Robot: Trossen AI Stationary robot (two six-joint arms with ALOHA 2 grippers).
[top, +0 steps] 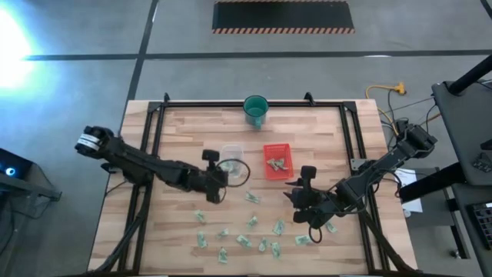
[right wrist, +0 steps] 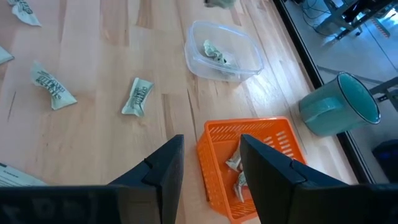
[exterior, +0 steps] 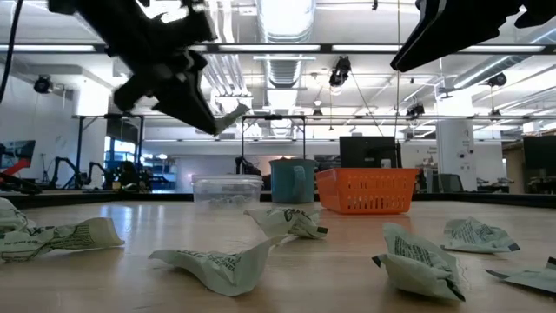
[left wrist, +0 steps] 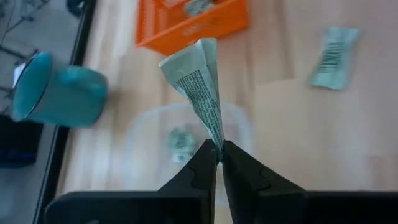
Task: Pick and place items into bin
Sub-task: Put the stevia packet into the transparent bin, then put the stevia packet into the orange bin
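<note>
Pinching one packet [left wrist: 200, 87] at its lower tip, the left gripper [left wrist: 218, 157] holds it upright above the clear tub [right wrist: 222, 51], which already has a packet inside. More packets [top: 243, 230] lie scattered across the near half of the table [top: 177, 131]. The orange tray [right wrist: 247, 163] holds a few as well, and the right gripper [right wrist: 211, 158] hangs over its near edge with fingers spread and nothing between them. A teal cup [top: 256, 110] stands at the far edge.
</note>
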